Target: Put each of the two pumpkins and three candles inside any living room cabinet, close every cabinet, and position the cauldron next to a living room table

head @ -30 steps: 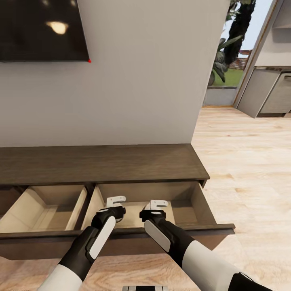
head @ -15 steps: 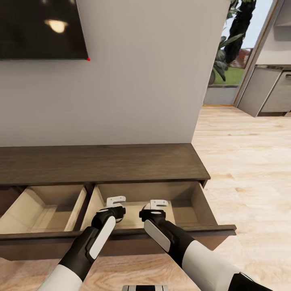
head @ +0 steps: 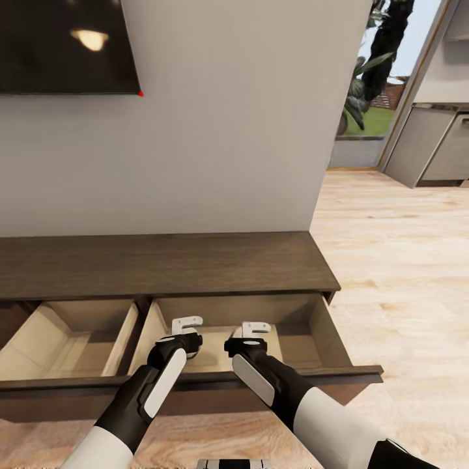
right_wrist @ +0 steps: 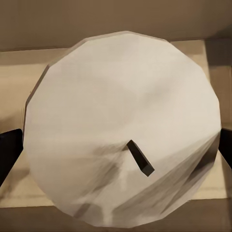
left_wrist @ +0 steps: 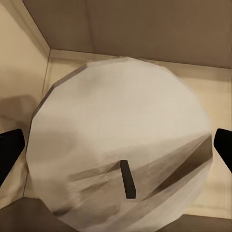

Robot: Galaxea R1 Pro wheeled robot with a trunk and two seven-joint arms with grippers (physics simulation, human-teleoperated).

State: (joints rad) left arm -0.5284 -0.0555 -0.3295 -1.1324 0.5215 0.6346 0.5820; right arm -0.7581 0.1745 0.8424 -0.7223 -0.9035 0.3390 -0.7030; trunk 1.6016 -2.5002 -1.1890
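Head view, both tools gripping candles over open cabinet [head: 195, 260]

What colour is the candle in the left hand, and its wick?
The candle is pale grey-white with a short dark wick; the left wrist view shows it best.

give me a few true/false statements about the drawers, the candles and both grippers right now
1. Both arms reach over the right-hand drawer of the cabinet. True.
2. The left gripper is empty. False: a pale candle with a dark wick sits between its fingers.
3. The right gripper holds a candle above the beige drawer floor. True.
4. All drawers are pushed shut. False: two stand pulled out.
5. A pumpkin rests on the cabinet top. False: the top is bare wood.
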